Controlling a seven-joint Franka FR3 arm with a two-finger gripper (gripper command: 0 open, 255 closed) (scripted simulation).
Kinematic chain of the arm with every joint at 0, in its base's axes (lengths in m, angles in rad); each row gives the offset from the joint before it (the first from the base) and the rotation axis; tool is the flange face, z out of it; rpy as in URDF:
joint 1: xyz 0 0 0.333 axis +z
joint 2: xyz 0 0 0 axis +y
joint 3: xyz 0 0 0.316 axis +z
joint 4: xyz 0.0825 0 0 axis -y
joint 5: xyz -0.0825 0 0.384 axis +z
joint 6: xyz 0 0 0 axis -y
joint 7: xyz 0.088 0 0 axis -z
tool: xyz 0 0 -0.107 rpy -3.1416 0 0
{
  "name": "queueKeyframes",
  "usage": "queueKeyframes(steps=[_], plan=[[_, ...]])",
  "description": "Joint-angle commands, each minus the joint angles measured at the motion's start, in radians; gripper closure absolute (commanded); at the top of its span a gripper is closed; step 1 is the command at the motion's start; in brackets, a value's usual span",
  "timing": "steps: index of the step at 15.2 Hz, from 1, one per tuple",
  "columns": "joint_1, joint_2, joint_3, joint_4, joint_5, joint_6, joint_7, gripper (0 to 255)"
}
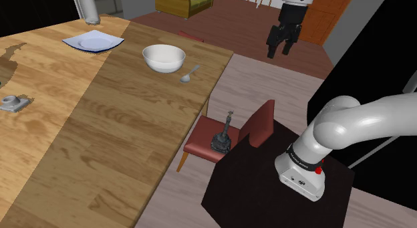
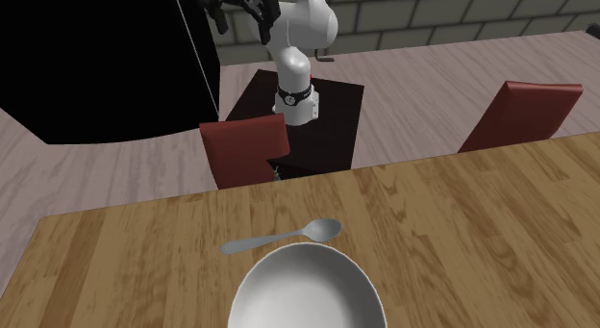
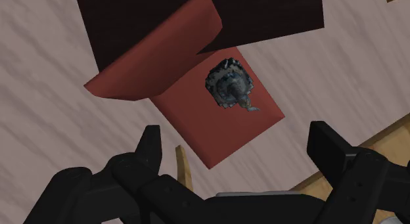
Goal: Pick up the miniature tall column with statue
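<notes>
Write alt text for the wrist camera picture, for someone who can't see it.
Seen from above, a small dark column with statue stands on a red chair seat, apart from the open black hand hanging above it. The chair's backrest and a dark stand lie beyond, on pale floor.

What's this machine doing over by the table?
A white robot arm is going for a small dark column with a statue. The column stands upright on the seat of a red chair beside the wooden table. The arm's black gripper hangs well above the chair, open and holding nothing. From the wrist camera, the column's top sits ahead of the open gripper, untouched. The pick-up has not yet begun.
</notes>
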Motion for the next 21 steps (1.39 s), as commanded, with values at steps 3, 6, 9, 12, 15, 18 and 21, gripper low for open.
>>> queueKeyframes(steps=[3,6,9,12,15,18,21], plan=[[0.004,-0.006,0.015,-0.070,0.002,0.073,0.012,0],[0.012,-0.004,0.038,-0.167,0.006,0.185,0.031,0],[0.021,0.015,0.062,-0.253,0.009,0.302,0.051,0],[0.029,0.053,0.086,-0.327,0.012,0.427,0.072,0],[0.036,0.112,0.112,-0.389,0.012,0.558,0.095,0],[0.040,0.192,0.139,-0.435,0.007,0.697,0.122,0],[0.038,0.295,0.168,-0.465,-0.007,0.840,0.156,0]])
